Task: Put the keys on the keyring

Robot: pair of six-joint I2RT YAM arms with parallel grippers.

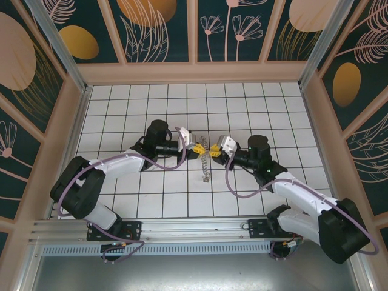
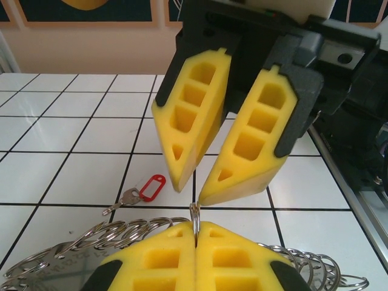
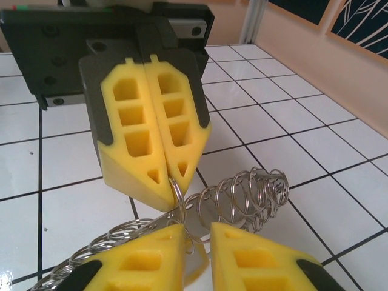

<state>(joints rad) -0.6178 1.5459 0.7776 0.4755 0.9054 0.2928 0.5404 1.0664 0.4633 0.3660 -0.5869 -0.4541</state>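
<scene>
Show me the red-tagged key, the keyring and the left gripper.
red-tagged key (image 2: 151,187): left wrist view, on its red tag.
keyring (image 3: 242,203): right wrist view, on the bunched small rings.
left gripper (image 3: 171,187): right wrist view, between its shut fingertips.

The keyring (image 1: 207,165) sits between the left tool (image 1: 199,148) and the right tool (image 1: 213,149), with a key (image 2: 138,193) on the table (image 2: 66,176) nearby.

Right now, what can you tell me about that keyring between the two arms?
The keyring is a long run of many small shiny metal rings, bunched like a spring along a greyish band. It stretches from between the two pincers over the white tiled table. The left pincer is shut on one ring; the right pincer has its fingers slightly apart around another, grip unclear.
</scene>
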